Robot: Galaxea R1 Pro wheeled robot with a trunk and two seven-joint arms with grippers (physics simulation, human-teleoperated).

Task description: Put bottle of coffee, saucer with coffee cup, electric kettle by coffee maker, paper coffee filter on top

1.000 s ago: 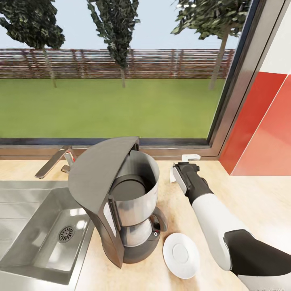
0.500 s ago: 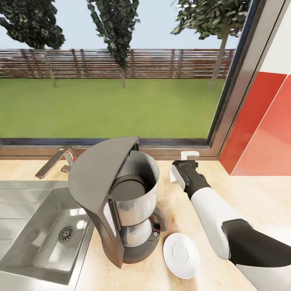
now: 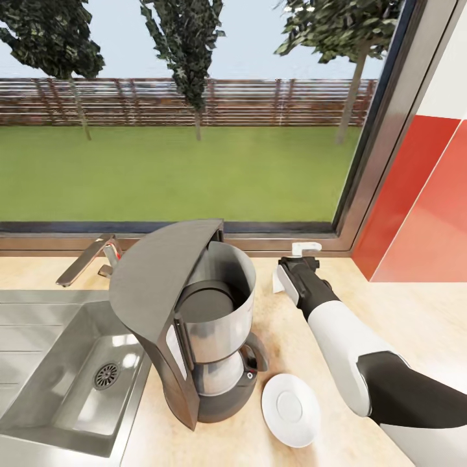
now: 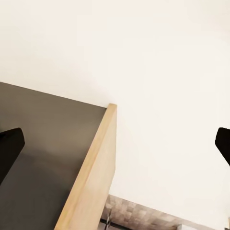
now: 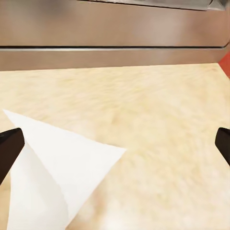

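Note:
The dark grey coffee maker (image 3: 194, 324) stands on the light wood kitchen countertop (image 3: 402, 311), its lid tipped open. The white saucer (image 3: 290, 408) lies bare just right of its base. My right gripper (image 3: 297, 261) reaches to the back of the counter by the window sill, beside a white paper coffee filter (image 3: 279, 281). In the right wrist view the gripper (image 5: 115, 143) is open with its dark fingertips (image 5: 9, 148) wide apart, and the filter (image 5: 62, 167) stands upright on the counter near one fingertip, not held. My left gripper (image 4: 115, 143) is open, with nothing between its fingers.
A steel sink (image 3: 65, 363) with a faucet (image 3: 87, 259) sits left of the coffee maker. The window frame (image 3: 285, 237) runs along the counter's back, and a red wall panel (image 3: 421, 207) closes the right side. The left wrist view faces a pale wall and a dark cabinet side with a wooden edge (image 4: 91, 177).
My right arm has stretched slightly further toward the window sill, over the filter. The coffee maker and saucer have not moved.

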